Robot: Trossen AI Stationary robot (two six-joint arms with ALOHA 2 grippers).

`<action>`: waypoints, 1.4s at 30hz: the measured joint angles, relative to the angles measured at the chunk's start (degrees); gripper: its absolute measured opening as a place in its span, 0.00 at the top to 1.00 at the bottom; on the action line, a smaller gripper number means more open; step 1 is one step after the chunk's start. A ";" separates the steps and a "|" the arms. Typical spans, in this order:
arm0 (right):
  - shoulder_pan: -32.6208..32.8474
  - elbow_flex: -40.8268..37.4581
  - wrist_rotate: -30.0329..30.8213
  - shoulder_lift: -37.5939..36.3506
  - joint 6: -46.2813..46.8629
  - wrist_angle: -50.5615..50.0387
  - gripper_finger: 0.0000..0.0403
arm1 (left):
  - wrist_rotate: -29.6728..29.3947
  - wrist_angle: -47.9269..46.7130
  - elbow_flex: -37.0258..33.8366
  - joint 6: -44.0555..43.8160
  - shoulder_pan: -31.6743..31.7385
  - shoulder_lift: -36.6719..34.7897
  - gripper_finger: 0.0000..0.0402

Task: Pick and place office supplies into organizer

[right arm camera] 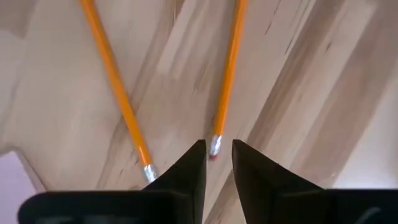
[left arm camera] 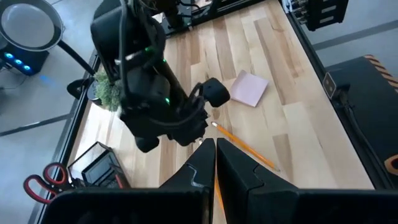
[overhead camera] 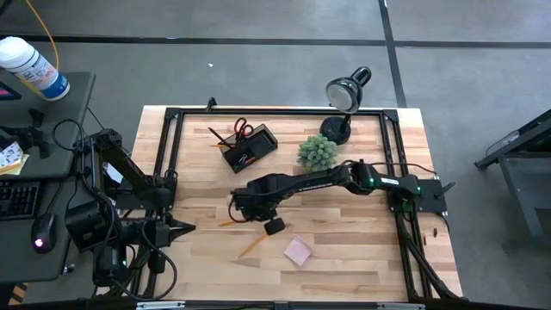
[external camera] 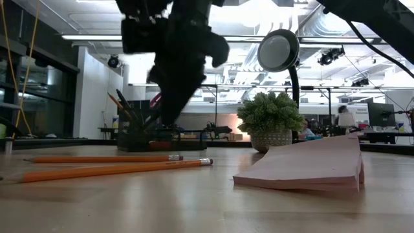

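right arm reaches in from the right edge of the worktop [overhead camera: 362, 250], stretched long and low across the middle past the plant [overhead camera: 317, 151], wrist bent down so the right gripper [right arm camera: 217, 163] points at the wood near the centre-left; its fingers [right arm camera: 188, 168] stand a little apart, above the eraser end of one pencil [right arm camera: 227, 74], not clamped on it as far as i can see, tips a little above the surface; a second pencil [right arm camera: 115, 84] lies just beside it, angled, eraser end next to the left finger; in the low view both pencils lie flat on the wood, one behind the other, near the front-left; pink sticky-note pad [overhead camera: 298, 251] lies flat toward the front edge, apart from the pencils, nothing on it; organizer [overhead camera: 250, 148] sits near the back edge left of the plant, with orange-handled scissors [overhead camera: 244, 129] and a pencil standing in it; desk lamp [overhead camera: 344, 99] at the back edge beside the plant; left arm is folded back at the left edge, left gripper [left arm camera: 215, 163] held above the worktop, fingers pressed together with nothing between them, pointing toward the right arm
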 joint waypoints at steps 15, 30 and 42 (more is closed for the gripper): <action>-0.22 -8.42 0.00 0.03 4.10 2.37 0.85 | 0.21 0.11 0.00 0.00 0.00 0.00 0.99; -0.27 -9.02 1.51 0.03 4.45 5.41 0.86 | 0.20 0.12 0.00 0.00 0.00 0.00 0.99; -0.11 -8.97 1.41 1.06 4.75 5.83 0.85 | 0.17 0.11 0.00 0.00 0.00 0.00 0.99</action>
